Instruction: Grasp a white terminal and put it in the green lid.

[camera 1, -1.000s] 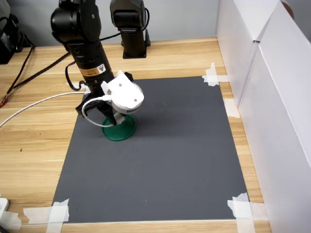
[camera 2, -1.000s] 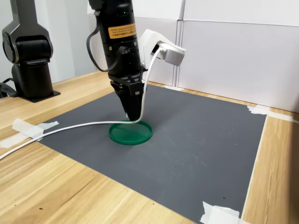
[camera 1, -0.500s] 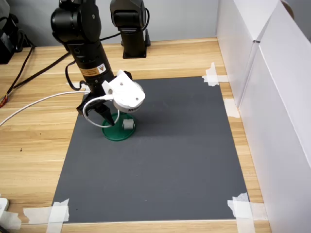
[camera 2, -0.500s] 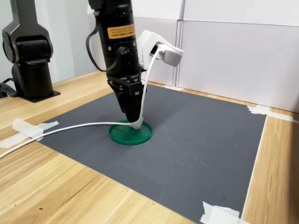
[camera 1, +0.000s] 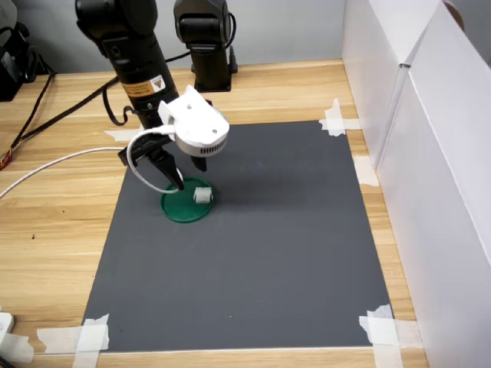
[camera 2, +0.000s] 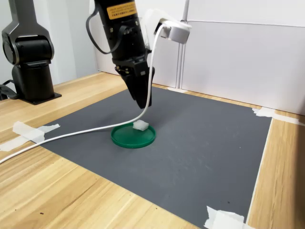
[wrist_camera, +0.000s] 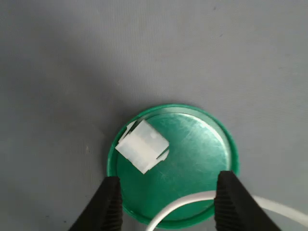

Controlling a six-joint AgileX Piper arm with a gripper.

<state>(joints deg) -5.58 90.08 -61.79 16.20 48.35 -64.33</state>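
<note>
In the first exterior view we see, at the left, a white cable (camera 1: 54,165) running across the wooden counter (camera 1: 54,253) toward the arm (camera 1: 134,61), whose white camera (camera 1: 196,126) sticks out toward the first exterior view's right. Below it our gripper (camera 1: 170,178) hangs above the green lid (camera 1: 182,208), which lies on the dark mat (camera 1: 253,253) near the mat's left edge. The terminal (camera 1: 202,196) sits inside the lid, by its rim on the first exterior view's right, apart from the gripper. Farther right come tape strips (camera 1: 335,119) at the mat's corners, then the white panels (camera 1: 430,153) walling that side. In the wrist view we look straight down: the two fingers (wrist_camera: 106,204) stand spread wide with nothing between them but the lid (wrist_camera: 202,144) below and a loop of the cable (wrist_camera: 192,199); the terminal (wrist_camera: 143,145) lies tilted on the lid's floor, touching its rim. In the second exterior view a second black arm base (camera 2: 31,52) stands at the left on the counter (camera 2: 71,191), the cable (camera 2: 71,134) sweeps across to the lid (camera 2: 128,138), and the gripper (camera 2: 142,102) hangs clear above the terminal (camera 2: 140,126), which rests at the lid's far edge.
</note>
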